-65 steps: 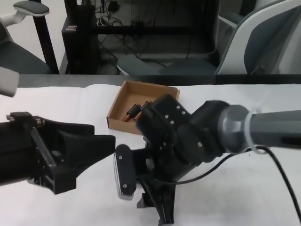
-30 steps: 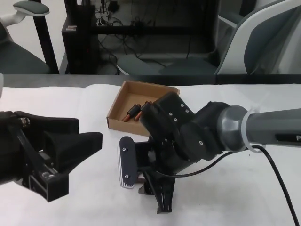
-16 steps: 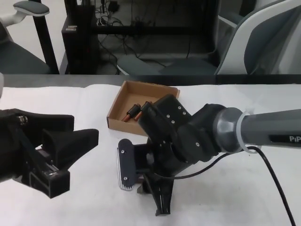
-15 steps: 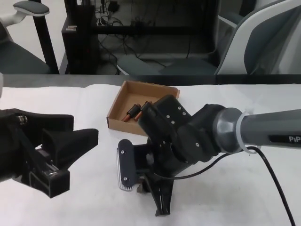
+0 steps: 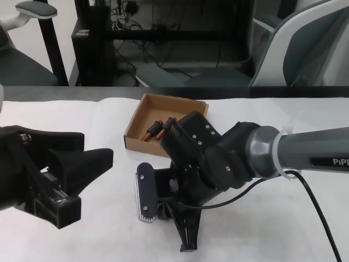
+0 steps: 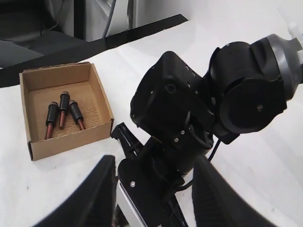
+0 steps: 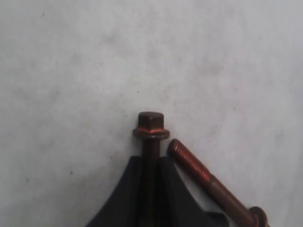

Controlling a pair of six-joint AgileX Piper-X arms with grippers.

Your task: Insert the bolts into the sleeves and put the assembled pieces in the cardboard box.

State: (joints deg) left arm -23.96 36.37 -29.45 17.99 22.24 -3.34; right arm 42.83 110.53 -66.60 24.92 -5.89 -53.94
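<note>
White desk [image 5: 283, 218] carries everything. Right arm [image 5: 218, 164] is bent down over the middle of the desk, left arm [image 5: 49, 174] is held high at the near left. Cardboard box [image 5: 136, 128] is at the far side, behind the right arm, with three assembled pieces [image 6: 61, 113] lying side by side in it.

Right end effector [image 7: 150, 163] is closed tight on a bolt [image 7: 150, 125]. It pinches the shank just under the head, and the head pokes out past the tips. A second bolt [image 7: 203, 177] lies on the desk just beside one finger, maybe touching it, hard to tell. Left end effector [image 6: 154, 165] is wide open and empty, facing the right arm.

Step in hand looks like the bolt pick-up. To do it well:
- lift straight up so the second bolt isn't dragged along
- keep the pinch firm, the grip is narrow
- the thread end is buried between the fingers, so it probably needs turning or a regrasp before it meets a sleeve

Versus 2.2 s ago:
- left arm has pulled back toward the left, with a wider gap to the right arm
- right arm has barely shifted
- box and pieces are unchanged
</note>
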